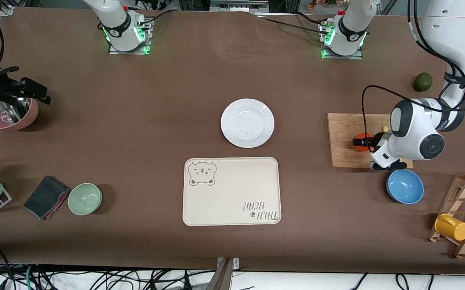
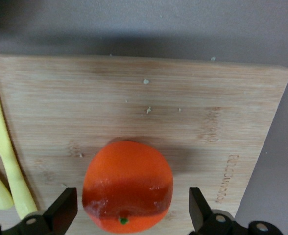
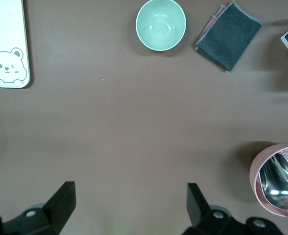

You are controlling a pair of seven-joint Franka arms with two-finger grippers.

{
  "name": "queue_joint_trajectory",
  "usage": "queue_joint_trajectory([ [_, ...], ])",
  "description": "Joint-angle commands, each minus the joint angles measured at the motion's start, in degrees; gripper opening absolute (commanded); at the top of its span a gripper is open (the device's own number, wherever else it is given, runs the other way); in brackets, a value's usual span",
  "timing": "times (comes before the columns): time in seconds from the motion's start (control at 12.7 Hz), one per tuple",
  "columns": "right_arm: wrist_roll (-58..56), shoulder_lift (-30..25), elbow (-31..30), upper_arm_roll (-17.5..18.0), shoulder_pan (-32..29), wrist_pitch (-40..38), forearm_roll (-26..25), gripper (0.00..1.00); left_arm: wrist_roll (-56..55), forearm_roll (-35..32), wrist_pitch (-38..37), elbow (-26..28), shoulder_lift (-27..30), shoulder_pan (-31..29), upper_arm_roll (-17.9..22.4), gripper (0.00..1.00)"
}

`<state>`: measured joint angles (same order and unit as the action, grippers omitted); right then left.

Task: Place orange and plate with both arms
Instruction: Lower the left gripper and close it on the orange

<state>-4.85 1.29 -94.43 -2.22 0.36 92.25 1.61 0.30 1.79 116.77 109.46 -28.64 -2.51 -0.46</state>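
Observation:
The orange (image 1: 361, 147) lies on a wooden cutting board (image 1: 345, 133) toward the left arm's end of the table. My left gripper (image 1: 364, 141) is low over it and open, its fingers on either side of the orange (image 2: 128, 183) with gaps; in the left wrist view (image 2: 132, 204) neither finger touches it. The white plate (image 1: 247, 123) sits at the table's middle, bare. My right gripper (image 1: 35, 92) waits open and empty beside a pink bowl (image 1: 11, 114) at the right arm's end; it shows bare table between its fingers in the right wrist view (image 3: 129, 201).
A cream bear-print tray (image 1: 231, 191) lies nearer the camera than the plate. A blue bowl (image 1: 404, 186), dark green fruit (image 1: 422, 81), yellow plastic knife (image 2: 4, 147) and rack with yellow mug (image 1: 452, 227) surround the board. A green bowl (image 1: 85, 198) and grey cloth (image 1: 46, 196) lie near the right arm's end.

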Motion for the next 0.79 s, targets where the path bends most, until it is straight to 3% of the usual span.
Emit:
queue_joint_trajectory([
  [0.0,-0.8,-0.3,0.1,0.0,0.0,-0.5,0.1,1.00,1.0,-0.3,1.3,-0.1,-0.6,0.1,0.0,1.00],
  [0.47,-0.9,-0.3,0.1,0.0,0.0,-0.5,0.1,1.00,1.0,-0.3,2.5,0.0,-1.9,0.0,0.1,0.97],
  [0.71,-0.8,-0.3,0.1,0.0,0.0,-0.5,0.1,1.00,1.0,-0.3,2.5,0.0,-2.1,0.0,0.1,0.73],
])
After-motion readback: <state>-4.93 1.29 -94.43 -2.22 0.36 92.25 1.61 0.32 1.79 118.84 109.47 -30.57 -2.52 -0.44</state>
